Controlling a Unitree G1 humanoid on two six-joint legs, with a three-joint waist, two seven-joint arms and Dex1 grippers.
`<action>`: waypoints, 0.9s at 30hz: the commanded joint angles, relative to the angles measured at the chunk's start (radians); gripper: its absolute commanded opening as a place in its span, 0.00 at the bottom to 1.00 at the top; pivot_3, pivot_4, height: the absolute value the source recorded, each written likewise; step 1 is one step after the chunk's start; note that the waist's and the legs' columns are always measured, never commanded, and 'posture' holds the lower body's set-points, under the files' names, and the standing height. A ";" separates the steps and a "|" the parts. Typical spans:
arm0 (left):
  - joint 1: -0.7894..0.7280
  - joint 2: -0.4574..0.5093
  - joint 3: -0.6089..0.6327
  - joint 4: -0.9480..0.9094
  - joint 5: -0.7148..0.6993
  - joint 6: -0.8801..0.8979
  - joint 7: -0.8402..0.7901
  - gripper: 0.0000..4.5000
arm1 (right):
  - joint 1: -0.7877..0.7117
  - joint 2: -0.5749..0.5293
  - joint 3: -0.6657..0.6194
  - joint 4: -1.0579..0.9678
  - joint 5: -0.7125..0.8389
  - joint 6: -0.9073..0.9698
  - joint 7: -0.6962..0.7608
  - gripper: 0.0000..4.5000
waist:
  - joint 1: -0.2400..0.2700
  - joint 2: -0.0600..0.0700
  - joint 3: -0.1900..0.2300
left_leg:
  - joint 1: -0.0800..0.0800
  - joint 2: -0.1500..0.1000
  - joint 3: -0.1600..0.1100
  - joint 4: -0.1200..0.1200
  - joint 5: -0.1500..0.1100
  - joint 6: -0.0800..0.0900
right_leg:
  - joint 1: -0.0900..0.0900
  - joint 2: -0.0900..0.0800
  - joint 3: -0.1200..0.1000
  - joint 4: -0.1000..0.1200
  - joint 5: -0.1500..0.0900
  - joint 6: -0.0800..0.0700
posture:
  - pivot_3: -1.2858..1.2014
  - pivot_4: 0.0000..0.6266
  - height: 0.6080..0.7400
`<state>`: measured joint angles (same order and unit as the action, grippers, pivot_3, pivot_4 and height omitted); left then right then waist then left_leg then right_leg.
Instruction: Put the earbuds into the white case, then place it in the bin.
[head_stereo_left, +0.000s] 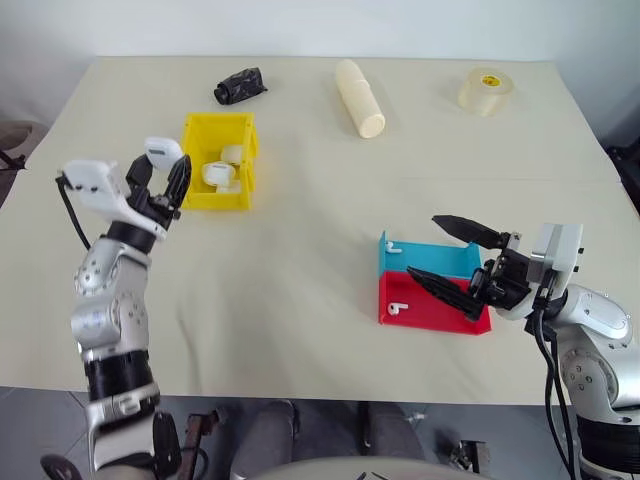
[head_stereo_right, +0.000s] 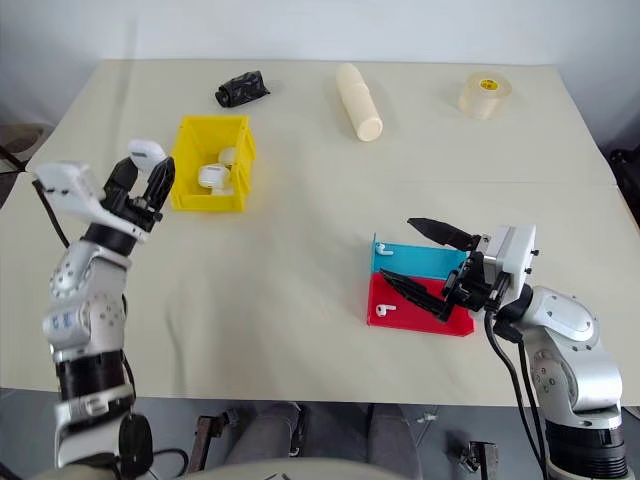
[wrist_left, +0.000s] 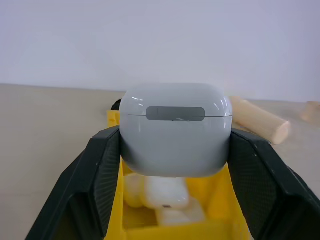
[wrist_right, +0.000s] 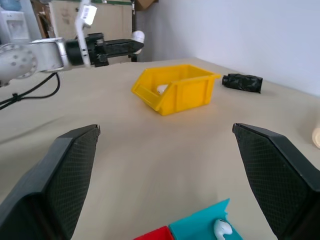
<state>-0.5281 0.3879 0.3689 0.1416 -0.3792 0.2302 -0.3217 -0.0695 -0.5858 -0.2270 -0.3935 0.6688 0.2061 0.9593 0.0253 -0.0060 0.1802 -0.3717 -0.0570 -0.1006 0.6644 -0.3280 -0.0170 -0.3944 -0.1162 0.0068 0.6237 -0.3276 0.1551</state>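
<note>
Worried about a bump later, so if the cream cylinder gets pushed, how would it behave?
The cylinder lies on its side on the table, so it would probably roll if nudged across its length. It looks rigid and smooth, so likely slippery to pinch.

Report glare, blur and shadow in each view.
Left wrist view: the case is sharp with small highlights on its lid, while the bin below is soft. Right wrist view: the tool's fingers are sharp, the table slightly soft. Eye views: even light, faint shadow beside the red tray.
</note>
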 joint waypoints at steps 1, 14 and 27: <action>-0.127 0.066 -0.065 0.210 0.105 -0.054 -0.009 0.67 | -0.009 -0.003 0.001 -0.043 0.000 -0.003 -0.022 0.99 | -0.001 0.000 0.000 | 0.000 0.000 0.000 0.000 0.000 0.000 | 0.000 0.000 0.000 0.001 0.000 0.000 | 0.52 0.24 1.00; -0.256 0.095 -0.105 0.401 0.096 -0.101 -0.150 1.00 | 0.027 0.007 0.027 -0.086 -0.015 -0.006 -0.067 1.00 | -0.005 0.000 0.000 | -0.002 0.000 0.001 0.000 0.000 0.000 | -0.002 0.000 0.000 0.004 0.000 0.000 | 0.52 0.24 1.00; 0.343 0.331 -0.080 -0.175 -0.072 -0.128 -0.681 1.00 | 0.070 -0.097 -0.042 -0.004 0.007 0.010 0.053 1.00 | -0.024 0.000 0.000 | 0.000 0.007 0.001 -0.002 0.000 0.000 | -0.001 -0.001 0.001 -0.002 0.000 -0.001 | 0.52 0.24 1.00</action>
<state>-0.1972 0.6925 0.2413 0.0333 -0.4254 0.1515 -0.9584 -0.0017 -0.6670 -0.2370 -0.3965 0.6528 0.2200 0.9836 0.0009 -0.0057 0.1805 -0.3718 -0.0499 -0.0995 0.6624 -0.3281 -0.0171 -0.3948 -0.1176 0.0077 0.6218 -0.3280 0.1544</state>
